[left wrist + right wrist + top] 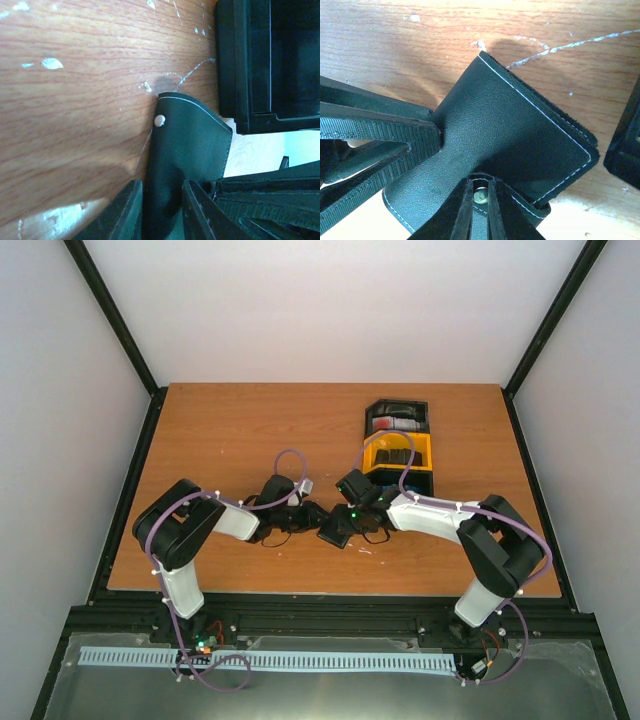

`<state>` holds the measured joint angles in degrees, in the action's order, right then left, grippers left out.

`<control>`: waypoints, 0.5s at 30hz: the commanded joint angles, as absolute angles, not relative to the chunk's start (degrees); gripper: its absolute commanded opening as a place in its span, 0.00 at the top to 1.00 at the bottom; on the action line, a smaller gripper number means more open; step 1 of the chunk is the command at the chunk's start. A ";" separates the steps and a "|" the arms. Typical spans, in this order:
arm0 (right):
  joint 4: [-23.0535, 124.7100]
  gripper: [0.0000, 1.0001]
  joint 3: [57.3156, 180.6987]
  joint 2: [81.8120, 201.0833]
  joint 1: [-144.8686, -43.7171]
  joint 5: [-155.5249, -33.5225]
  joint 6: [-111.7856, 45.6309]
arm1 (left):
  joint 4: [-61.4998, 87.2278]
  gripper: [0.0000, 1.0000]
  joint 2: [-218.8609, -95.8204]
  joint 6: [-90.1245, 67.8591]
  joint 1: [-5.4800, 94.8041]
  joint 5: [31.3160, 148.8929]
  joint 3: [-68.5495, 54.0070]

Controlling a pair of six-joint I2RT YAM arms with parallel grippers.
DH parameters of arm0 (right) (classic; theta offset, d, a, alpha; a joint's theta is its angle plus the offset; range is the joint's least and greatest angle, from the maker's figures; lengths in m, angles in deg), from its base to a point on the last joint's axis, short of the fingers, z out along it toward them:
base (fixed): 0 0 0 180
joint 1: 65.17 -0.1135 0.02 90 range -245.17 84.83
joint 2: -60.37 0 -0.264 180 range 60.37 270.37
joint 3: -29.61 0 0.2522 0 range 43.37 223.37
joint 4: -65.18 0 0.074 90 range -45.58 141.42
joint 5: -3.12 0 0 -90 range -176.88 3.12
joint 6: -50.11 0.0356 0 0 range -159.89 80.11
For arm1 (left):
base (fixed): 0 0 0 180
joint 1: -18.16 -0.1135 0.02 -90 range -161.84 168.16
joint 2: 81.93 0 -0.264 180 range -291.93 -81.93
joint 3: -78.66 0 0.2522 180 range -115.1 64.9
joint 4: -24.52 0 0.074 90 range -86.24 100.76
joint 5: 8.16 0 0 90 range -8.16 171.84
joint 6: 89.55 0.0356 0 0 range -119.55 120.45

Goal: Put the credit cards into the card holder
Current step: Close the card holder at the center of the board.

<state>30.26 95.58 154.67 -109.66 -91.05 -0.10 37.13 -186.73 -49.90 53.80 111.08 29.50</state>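
Our left tool (162, 212) pinches the edge of the card holder (192, 142), its fingers pressed against either side of the black leather. Our right tool (480, 197) is pressed nearly together on a flap of the same holder, with a metal snap showing between its fingers. The holder thus hangs between both tools near the middle of the counter (75, 100); we cannot tell whether it touches the wood. We judge the task barely begun. No card shows in the holder, and a red-and-white credit card (393, 423) lies in the row of black and yellow trays (430, 452), well apart from both tools. All the loading is left.
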 commanded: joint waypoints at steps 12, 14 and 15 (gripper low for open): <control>24.99 0.95 98.12 161.03 -110.51 -90.76 -1.24 | 17.96 0.78 -194.03 -47.93 54.49 105.86 33.87; 24.12 0.96 98.52 162.10 -110.60 -90.59 -1.22 | 18.10 0.78 -194.11 -47.92 54.54 105.92 33.96; 23.63 0.96 98.75 162.67 -110.67 -90.54 -1.19 | 18.18 0.78 -194.16 -47.93 54.50 105.92 33.96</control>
